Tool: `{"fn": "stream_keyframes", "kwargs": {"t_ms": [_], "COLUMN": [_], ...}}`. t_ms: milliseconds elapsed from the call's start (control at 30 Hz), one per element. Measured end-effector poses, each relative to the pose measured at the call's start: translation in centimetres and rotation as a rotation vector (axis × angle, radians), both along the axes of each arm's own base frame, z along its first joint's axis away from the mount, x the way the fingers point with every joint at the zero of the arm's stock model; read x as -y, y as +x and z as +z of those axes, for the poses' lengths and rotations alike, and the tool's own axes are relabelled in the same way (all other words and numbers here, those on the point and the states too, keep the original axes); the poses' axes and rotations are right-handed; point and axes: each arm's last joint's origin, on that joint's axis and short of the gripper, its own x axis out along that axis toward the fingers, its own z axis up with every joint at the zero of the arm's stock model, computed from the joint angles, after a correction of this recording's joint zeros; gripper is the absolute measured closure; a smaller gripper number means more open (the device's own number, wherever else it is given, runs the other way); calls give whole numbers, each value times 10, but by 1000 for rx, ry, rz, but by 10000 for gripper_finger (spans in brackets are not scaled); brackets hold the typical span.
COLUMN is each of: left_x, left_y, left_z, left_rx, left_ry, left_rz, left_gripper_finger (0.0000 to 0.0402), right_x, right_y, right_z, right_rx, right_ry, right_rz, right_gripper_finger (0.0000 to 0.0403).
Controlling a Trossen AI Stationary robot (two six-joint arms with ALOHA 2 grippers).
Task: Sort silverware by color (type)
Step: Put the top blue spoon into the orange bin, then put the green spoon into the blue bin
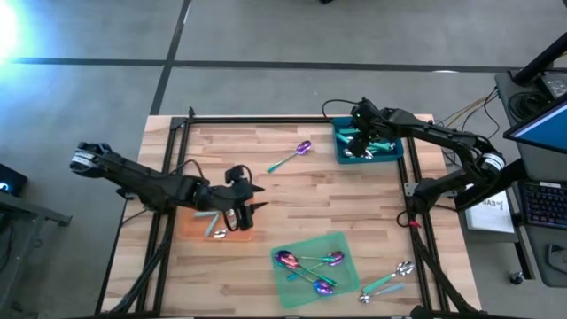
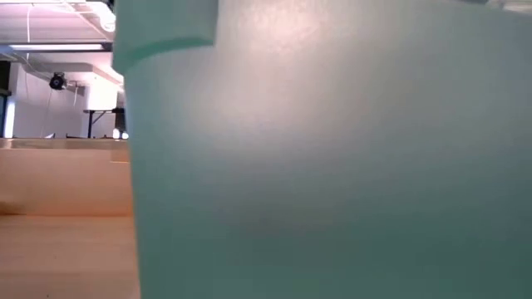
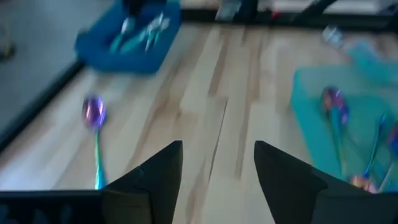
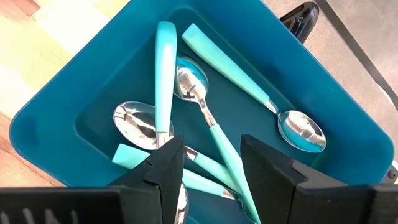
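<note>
While the left gripper (image 1: 241,209) hangs with fingers apart above the orange mat (image 1: 199,228), the right gripper's (image 4: 208,163) fingers gape over spoons (image 4: 205,121) in the teal bin (image 4: 56,109). Light, stiff and slippery, they probably grip best mid-handle.

low view – blocked by green tray (image 2: 332,166) | left wrist view – blurred

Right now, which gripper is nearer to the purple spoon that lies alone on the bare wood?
The left gripper looks slightly nearer: it hangs over the orange mat, just to the front of the purple spoon. The right gripper is over the teal bin, farther off to the right.
</note>
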Motion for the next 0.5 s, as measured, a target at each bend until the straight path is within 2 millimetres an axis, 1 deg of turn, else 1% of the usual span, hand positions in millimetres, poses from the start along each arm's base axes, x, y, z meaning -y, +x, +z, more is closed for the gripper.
{"fn": "stream_keyframes", "kwargs": {"t_ms": [133,200,267,367,500], "left_x": [4,6,7,2,-6], "left_y": [9,14,18,20,20], "left_z": [3,1,-3,-7,-4], "left_rx": [67,80,73,52,64], "left_ry": [24,14,14,14,18], "left_rz": [-65,-111,-120,-99,-73], "left_gripper_finger": [225,226,226,226,226], "right_x": [0,0,0,1,2], "right_y": [0,0,0,1,2], "right_z": [0,0,0,1,2], "right_rx": [0,0,0,11,45], "right_ry": [0,0,0,-16,-18], "right_rz": [0,0,0,10,-34], "right_gripper_finger": [255,255,255,255,255]}}
